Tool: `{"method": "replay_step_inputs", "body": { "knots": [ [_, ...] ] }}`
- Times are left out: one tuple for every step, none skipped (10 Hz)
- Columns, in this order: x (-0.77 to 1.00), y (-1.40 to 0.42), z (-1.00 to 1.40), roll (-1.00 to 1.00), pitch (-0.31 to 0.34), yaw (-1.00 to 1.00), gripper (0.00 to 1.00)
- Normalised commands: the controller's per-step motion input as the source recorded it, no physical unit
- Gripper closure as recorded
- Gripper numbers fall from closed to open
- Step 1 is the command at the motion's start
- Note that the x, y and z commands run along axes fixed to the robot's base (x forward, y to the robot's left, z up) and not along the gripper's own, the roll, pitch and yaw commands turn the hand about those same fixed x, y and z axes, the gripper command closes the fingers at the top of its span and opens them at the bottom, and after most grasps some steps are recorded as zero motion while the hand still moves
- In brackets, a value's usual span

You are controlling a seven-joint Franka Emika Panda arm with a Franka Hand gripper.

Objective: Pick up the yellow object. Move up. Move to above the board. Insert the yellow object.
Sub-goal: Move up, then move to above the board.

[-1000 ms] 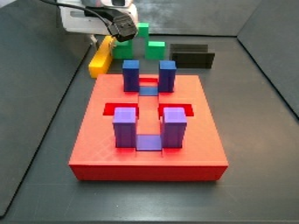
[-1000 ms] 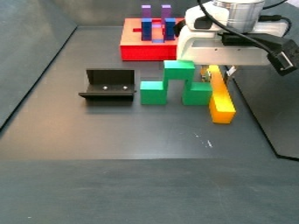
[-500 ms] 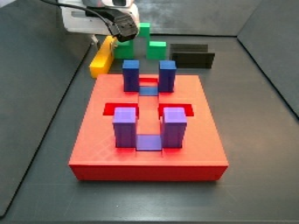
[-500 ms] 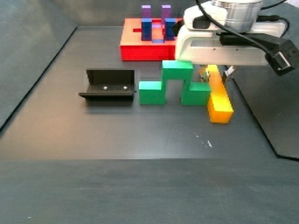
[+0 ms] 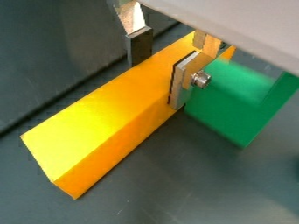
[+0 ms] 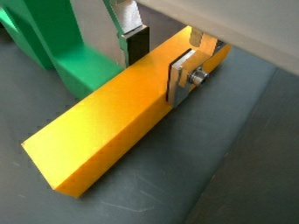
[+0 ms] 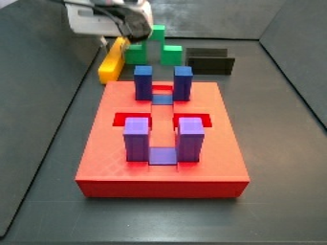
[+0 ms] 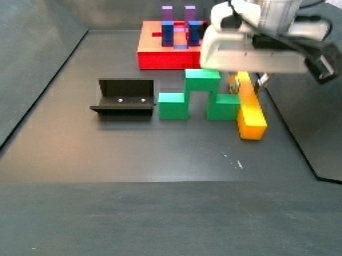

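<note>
gripper (image 5: 163, 54) astride yellow object (image 5: 111, 122) (fingers flanking)

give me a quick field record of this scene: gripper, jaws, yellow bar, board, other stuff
gripper: gripper low over the yellow object, around the middle of the bar in both wrist views
jaws: one finger on each long side of the bar, against it or nearly so
yellow object: yellow object flat on the floor, beside the green stepped block
board: board red, with upright blue and purple blocks, apart from the gripper
fixture: fixture on the floor, beside the green block
stage: at the pick-up, not yet inserted
</note>
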Motion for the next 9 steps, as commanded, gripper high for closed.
{"method": "replay_step_inputs", "body": {
  "knots": [
    [-0.04, 0.0, 0.62, 0.0, 0.043, -0.01, 1.0],
    [-0.01, 0.01, 0.33, 0.01, 0.025, -0.01, 1.0],
    [0.0, 0.0, 1.4, 0.0, 0.0, 0.0, 1.0],
    [-0.02, 0.0, 1.4, -0.01, 0.028, 0.0, 1.0],
    [-0.05, -0.01, 1.4, -0.01, 0.032, 0.0, 1.0],
    [-0.03, 0.0, 1.4, 0.0, 0.01, -0.01, 1.0],
    [0.0, 0.0, 1.4, 0.0, 0.028, 0.0, 1.0],
    [0.02, 0.0, 1.4, 0.0, 0.076, -0.01, 1.0],
    [0.0, -0.01, 1.4, -0.01, 0.082, 0.0, 1.0]
  ]
}}
